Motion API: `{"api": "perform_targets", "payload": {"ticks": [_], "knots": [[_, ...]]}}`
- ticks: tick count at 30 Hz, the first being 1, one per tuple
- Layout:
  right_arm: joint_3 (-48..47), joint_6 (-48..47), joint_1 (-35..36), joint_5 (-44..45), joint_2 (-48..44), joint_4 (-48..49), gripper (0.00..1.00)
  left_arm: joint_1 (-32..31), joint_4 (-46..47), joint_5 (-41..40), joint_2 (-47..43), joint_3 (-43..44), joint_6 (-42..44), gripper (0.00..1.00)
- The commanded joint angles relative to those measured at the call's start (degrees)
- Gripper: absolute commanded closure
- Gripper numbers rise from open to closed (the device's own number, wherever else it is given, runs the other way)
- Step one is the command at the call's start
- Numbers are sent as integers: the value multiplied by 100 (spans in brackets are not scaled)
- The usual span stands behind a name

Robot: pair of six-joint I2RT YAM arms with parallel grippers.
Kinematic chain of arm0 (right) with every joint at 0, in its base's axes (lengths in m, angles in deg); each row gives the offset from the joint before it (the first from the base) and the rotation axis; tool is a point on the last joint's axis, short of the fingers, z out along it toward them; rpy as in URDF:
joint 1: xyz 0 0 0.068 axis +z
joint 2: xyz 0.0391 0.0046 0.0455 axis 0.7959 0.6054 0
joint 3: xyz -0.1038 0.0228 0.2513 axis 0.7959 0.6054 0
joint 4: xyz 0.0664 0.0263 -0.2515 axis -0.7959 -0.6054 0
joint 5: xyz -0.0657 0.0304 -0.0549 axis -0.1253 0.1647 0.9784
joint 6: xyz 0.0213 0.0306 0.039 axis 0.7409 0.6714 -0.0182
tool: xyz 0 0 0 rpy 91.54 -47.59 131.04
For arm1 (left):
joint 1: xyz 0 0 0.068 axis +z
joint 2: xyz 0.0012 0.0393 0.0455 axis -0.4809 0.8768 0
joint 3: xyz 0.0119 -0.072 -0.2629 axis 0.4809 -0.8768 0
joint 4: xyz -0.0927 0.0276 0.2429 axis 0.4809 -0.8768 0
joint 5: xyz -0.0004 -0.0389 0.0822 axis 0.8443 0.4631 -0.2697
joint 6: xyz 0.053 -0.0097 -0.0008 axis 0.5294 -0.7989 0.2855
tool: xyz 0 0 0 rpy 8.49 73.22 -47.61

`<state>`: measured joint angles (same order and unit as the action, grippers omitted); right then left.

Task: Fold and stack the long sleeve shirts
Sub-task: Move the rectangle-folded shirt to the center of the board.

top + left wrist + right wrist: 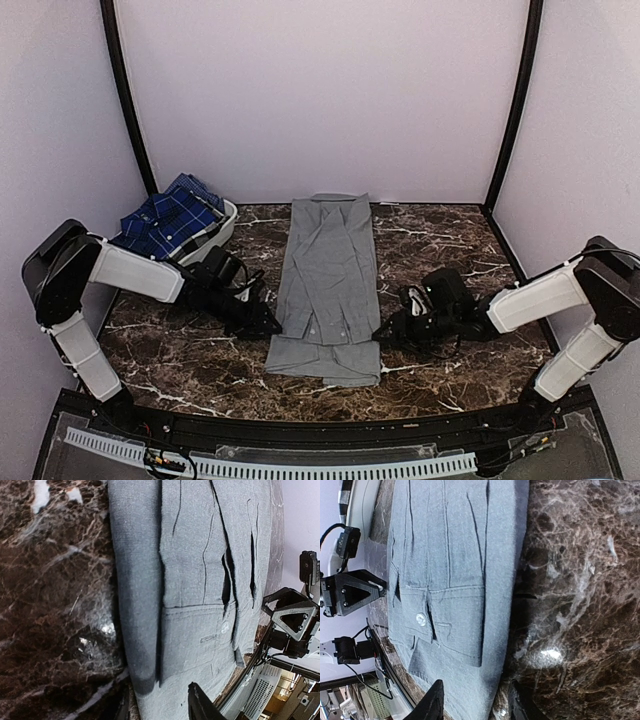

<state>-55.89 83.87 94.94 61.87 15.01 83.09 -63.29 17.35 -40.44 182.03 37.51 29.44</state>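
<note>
At least three shirts, we count: the plain mid-grey collared cloth shirt (328,280) lies centre-table, and the dark blue plaid cloth shirt (170,220) and a black-and-white checked one fill one white oval plastic basket (228,215) far left. At the grey shirt's near end we see the left gripper (265,322) and right gripper (385,335), jaws apart, straddling its edges.

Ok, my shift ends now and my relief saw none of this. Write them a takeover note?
Left gripper open, straddling the grey shirt at its left edge, near end.
Right gripper open, straddling the right edge opposite.
Grey shirt flat on the table, sleeves folded in; plaid and checked shirts heaped in the basket, far left.
Done: grey narrowed to a strip.
Left: fold it short, fold the plaid and checked ones, stack.
</note>
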Motion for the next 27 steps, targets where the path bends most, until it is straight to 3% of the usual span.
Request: {"api": "perform_targets", "payload": {"ticks": [1, 9, 17, 21, 27], "knots": [[71, 288, 48, 135, 119, 623, 60, -132, -107, -259, 191, 39, -147, 63], [72, 438, 56, 15, 434, 1117, 65, -344, -112, -276, 356, 117, -394, 65], [54, 420, 76, -73, 599, 1302, 71, -390, 274, -83, 416, 102, -776, 80], [69, 438, 76, -85, 615, 1387, 79, -427, 304, -38, 387, 116, -847, 89], [227, 453, 97, -90, 446, 1433, 99, -535, 439, 64, 242, -70, -1052, 99]]}}
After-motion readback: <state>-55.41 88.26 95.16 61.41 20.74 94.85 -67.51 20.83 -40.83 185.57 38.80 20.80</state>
